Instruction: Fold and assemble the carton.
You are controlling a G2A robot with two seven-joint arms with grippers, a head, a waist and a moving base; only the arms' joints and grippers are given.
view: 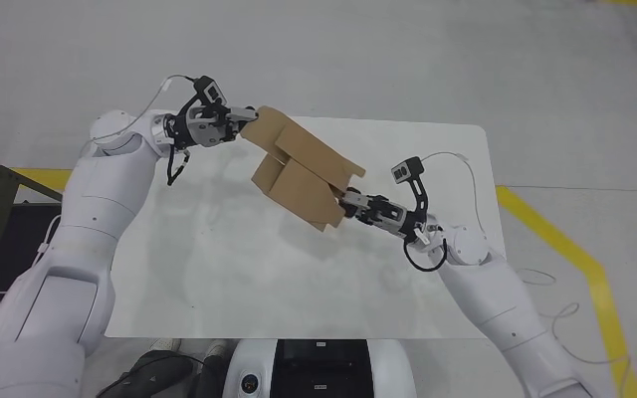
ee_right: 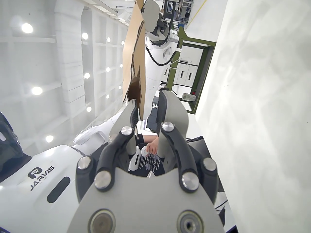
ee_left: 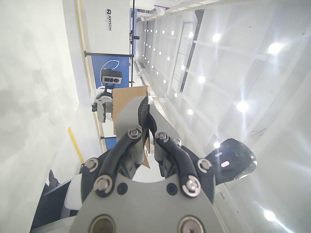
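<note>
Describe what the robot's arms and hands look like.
The left arm and right arm have glossy, rounded white shells. The left hand and right hand match: two light grey fingers with black ribbed pads, and black linkage bars pinned with silver screws on a grey plate. Each wrist carries a black camera box with a thin white cable.

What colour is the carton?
The carton is plain brown; the top view shows it best.

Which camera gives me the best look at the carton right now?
Top view: whole carton, flaps and all, above the table. The left wrist view catches a clamped corner, the right wrist view a thin edge-on strip.
</note>
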